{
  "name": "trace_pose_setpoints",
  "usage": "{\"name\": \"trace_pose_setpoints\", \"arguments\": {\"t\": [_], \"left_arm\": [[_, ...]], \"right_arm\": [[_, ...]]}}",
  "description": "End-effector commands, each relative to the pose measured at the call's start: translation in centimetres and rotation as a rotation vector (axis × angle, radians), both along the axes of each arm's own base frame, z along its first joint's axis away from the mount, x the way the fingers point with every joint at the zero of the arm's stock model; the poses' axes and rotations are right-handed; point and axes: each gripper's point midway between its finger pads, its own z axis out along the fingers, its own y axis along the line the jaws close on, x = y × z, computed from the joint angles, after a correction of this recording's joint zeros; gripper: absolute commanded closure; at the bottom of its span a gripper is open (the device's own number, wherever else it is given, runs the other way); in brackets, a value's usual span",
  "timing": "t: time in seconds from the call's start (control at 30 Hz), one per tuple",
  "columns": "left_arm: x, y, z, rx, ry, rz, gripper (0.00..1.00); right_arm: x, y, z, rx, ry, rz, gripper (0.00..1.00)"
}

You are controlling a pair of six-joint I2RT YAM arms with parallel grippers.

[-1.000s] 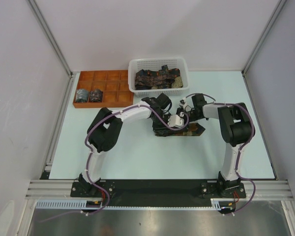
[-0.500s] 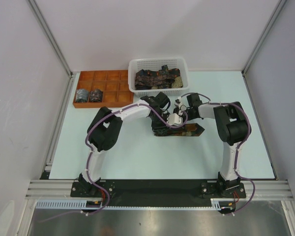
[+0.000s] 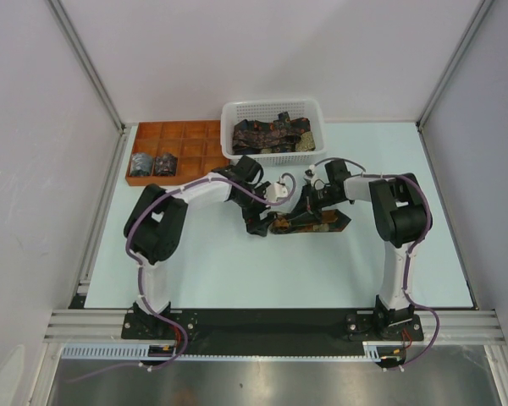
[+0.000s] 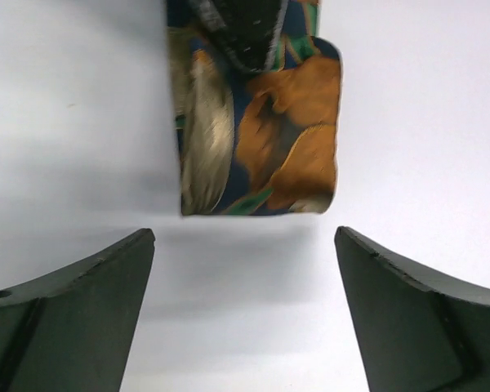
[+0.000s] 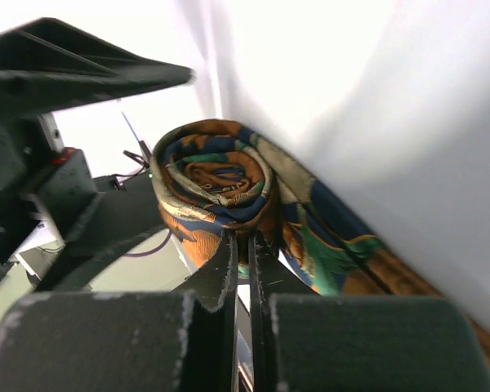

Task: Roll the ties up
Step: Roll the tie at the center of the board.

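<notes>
- Your left gripper (image 4: 245,245) is hovering over the table (image 4: 65,122), spread wide, facing the rolled end of the tie (image 4: 261,139)
- Your right gripper (image 5: 243,245) is pinching fabric at the tie's rolled end

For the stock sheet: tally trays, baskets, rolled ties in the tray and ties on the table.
Tray: 1
Basket: 1
Rolled ties in the tray: 2
Tie on the table: 1
Total: 5
Ties in the basket: piled, uncountable.
</notes>
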Motion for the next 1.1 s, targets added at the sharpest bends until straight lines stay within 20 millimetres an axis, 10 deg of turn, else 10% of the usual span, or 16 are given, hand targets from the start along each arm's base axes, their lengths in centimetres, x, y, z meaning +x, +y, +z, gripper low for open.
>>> {"name": "trace_pose_setpoints", "arguments": {"t": [0.0,0.6,1.07], "left_arm": [[1.6,-2.8,4.1,-0.201,-0.069,0.074,0.01],[1.2,-8.3,2.9,-0.307,-0.025,0.078,0.03],[2.1,-11.1,1.4,-0.323,-0.022,0.096,0.23]], "right_arm": [[1.7,-2.2,-4.7,-0.182,-0.066,-0.033,1.00],[1.3,-6.4,-8.3,-0.426,-0.001,-0.039,1.00],[0.7,-5.6,-8.7,-0.404,0.008,0.001,1.00]]}}
